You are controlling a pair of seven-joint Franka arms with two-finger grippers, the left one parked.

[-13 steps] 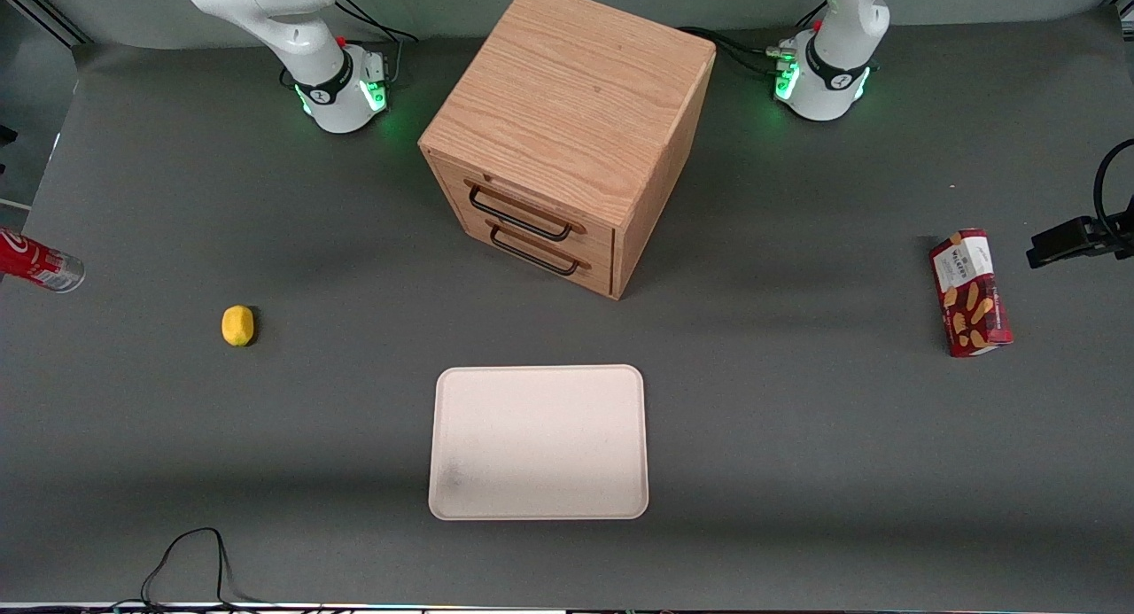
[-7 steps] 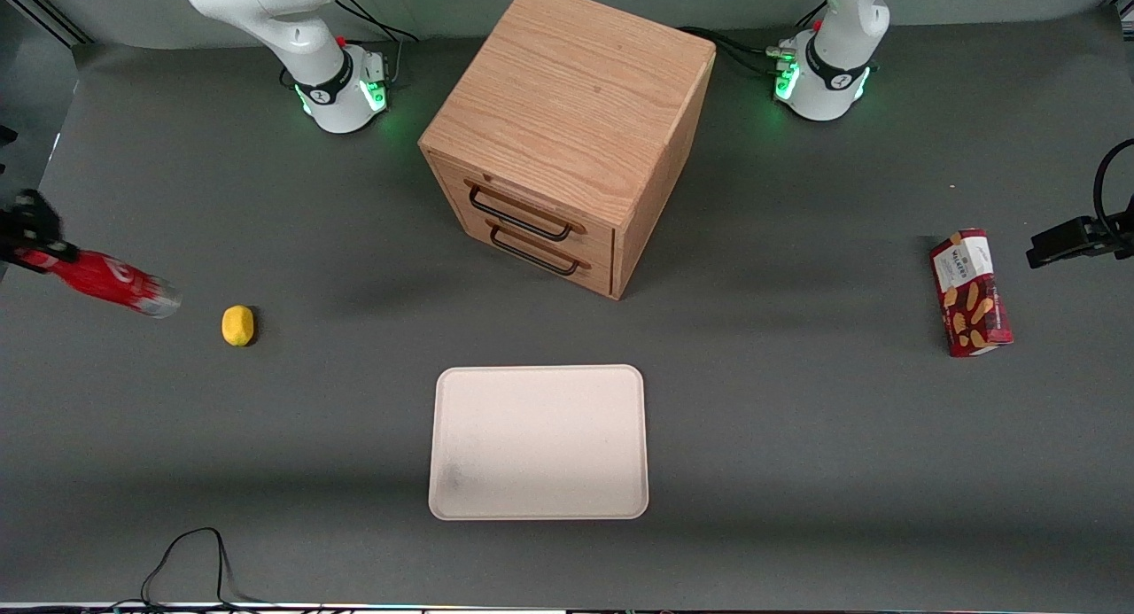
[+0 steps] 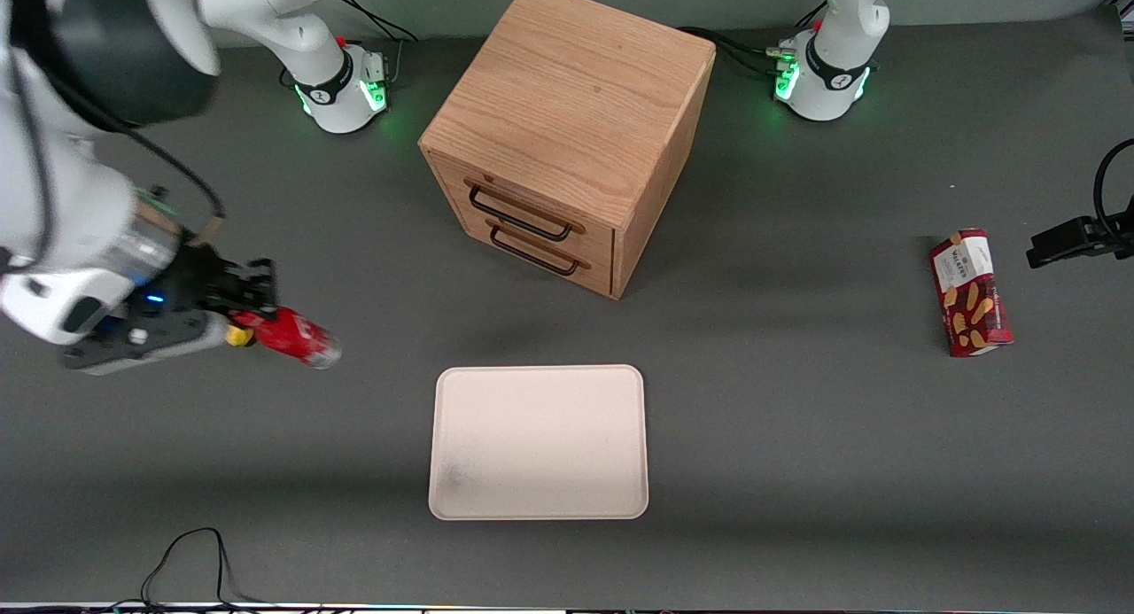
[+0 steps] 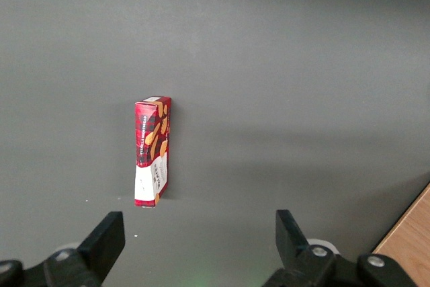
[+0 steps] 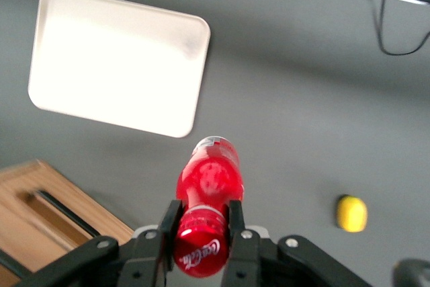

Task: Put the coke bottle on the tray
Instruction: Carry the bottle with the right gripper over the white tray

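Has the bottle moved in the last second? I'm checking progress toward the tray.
Yes. The gripper has carried the bottle from the table's edge at the working arm's end, over the lemon, toward the tray.

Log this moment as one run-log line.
gripper: shut on bottle, airborne over table | tray: bare | phase: carry

claw (image 3: 252, 308) clamped on slim red coke bottle (image 3: 288, 335), above grey surface (image 3: 797, 437) | path to flat cream-white tray (image 3: 539, 441) — bare surface between | small yellow lemon (image 3: 236, 336) just under claw | oak two-drawer cabinet (image 3: 567, 136) farther from camera than tray — off that path
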